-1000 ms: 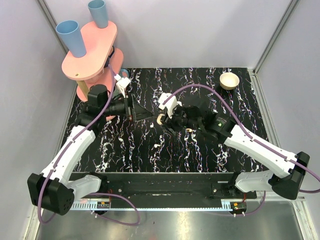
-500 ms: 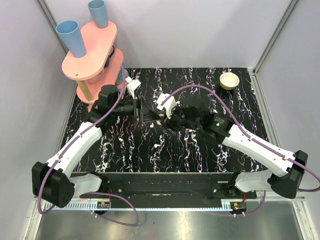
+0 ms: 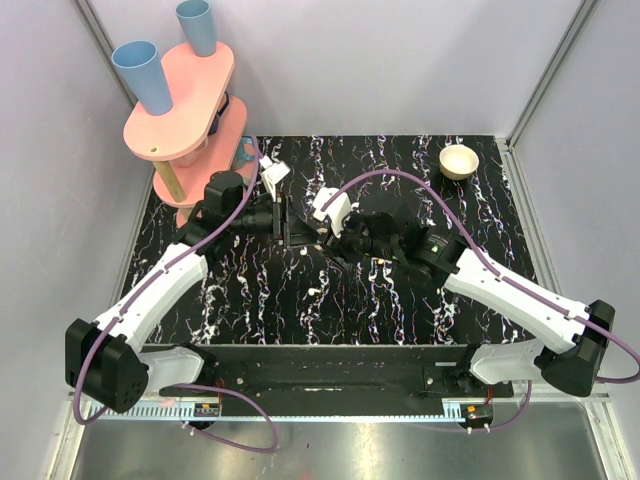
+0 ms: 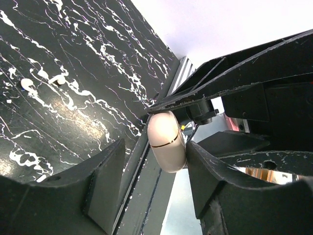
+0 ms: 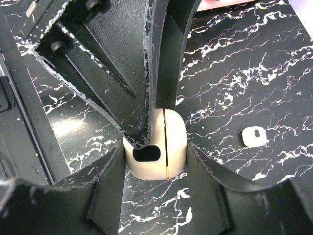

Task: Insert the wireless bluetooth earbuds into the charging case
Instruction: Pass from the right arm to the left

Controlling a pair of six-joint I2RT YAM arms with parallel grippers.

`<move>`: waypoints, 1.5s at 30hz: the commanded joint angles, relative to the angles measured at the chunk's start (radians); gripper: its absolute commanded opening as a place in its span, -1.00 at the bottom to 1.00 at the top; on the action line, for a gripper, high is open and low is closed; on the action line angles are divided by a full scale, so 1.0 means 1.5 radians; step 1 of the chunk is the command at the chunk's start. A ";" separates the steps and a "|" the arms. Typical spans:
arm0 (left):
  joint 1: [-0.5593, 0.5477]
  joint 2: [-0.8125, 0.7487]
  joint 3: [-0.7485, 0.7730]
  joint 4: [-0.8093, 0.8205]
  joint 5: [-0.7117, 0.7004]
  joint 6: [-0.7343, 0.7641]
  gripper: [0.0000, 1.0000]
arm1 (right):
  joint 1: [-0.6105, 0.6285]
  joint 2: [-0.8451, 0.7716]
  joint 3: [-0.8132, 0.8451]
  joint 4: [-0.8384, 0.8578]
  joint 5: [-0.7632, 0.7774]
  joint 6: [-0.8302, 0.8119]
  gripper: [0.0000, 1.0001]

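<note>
**Top view.** The right claw (image 3: pixel 330 241) is clenched on the charging case (image 3: pixel 321 237) near the middle of the table (image 3: pixel 480 200). The left claw (image 3: pixel 297 232) meets the case from the opposite side. I judge that nothing is inserted yet. The earbuds (image 3: pixel 313 292) appear to be the tiny white specks on the table on the arm-base side of the case, well apart from it. At this size I cannot be sure which specks are buds and which are marble veining. The two claws cover nearly all of the case.

**Left wrist view.** The cream case (image 4: pixel 167 142) sits between the left claw's fingers (image 4: pixel 105 181). A thin seam runs round it, which reads as a closed lid. One finger seems to touch the case and the other leaves a slit beside it, so I cannot tell whether this claw grips or only brackets it. The right claw's black fingers hide the end of the case farther from the camera. Two small white bits (image 4: pixel 25 84) lie on the table far left of the case, too blurred to name.

**Right wrist view.** The case is wedged between the right claw's fingers (image 5: pixel 105 186), both touching it. A gilt seam and a dark oval slot (image 5: pixel 146 153) show on the case. A left-claw finger overlaps its upper left. Right of the case lies a pale rounded-square piece (image 5: pixel 254 137) with a dark centre, which is no bud. Opening the lid, fetching both buds and seating them all seem left to do.
</note>
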 commanded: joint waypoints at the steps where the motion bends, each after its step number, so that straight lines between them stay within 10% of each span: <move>1: -0.003 0.010 0.025 -0.034 0.018 0.056 0.13 | 0.007 -0.001 0.002 0.028 0.019 -0.010 -0.77; 11: -0.005 0.019 0.026 -0.033 0.046 0.064 -0.14 | 0.007 -0.003 -0.001 0.031 0.022 -0.009 -0.77; 25: -0.005 0.016 0.014 0.000 0.063 0.038 0.08 | 0.008 0.003 -0.002 0.036 0.028 -0.011 -0.76; 43: -0.017 0.023 0.004 0.029 0.116 0.040 -0.95 | 0.009 0.003 -0.003 0.037 0.024 -0.014 -0.74; 45: -0.019 0.023 0.005 0.028 0.114 0.045 -0.75 | 0.009 0.001 -0.003 0.037 0.020 -0.013 -0.74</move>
